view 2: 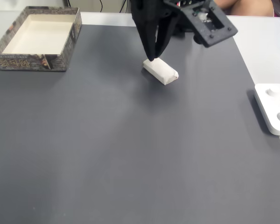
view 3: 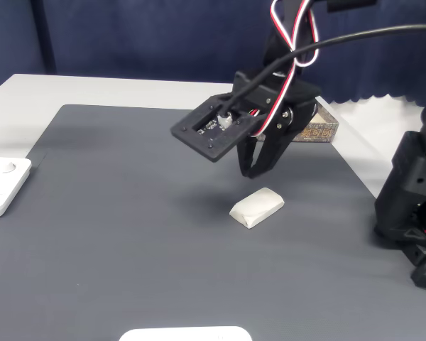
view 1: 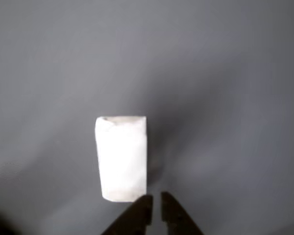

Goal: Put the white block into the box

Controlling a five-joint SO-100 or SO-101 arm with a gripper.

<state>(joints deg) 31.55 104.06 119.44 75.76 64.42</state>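
Note:
The white block (view 1: 121,159) lies flat on the dark grey mat, shown as a small elongated piece in both fixed views (view 2: 160,71) (view 3: 257,207). My gripper (view 2: 152,57) hangs just above the block's far end, its black fingers meeting in a point with nothing between them. In the other view the two fingertips (view 1: 156,208) come up from the bottom edge, a thin gap apart, just off the block's near right corner. The box (view 2: 30,60), with cream inner walls and a speckled rim, stands at the mat's far left corner. Its corner (view 3: 319,132) shows behind the arm.
A flat white device (view 2: 274,108) (view 3: 0,185) lies off the mat's edge. Another white object (view 3: 184,334) shows at the bottom edge of a fixed view. A second black arm base (view 3: 412,206) stands at the right. Part of a person (view 2: 252,5) is at the table's far side.

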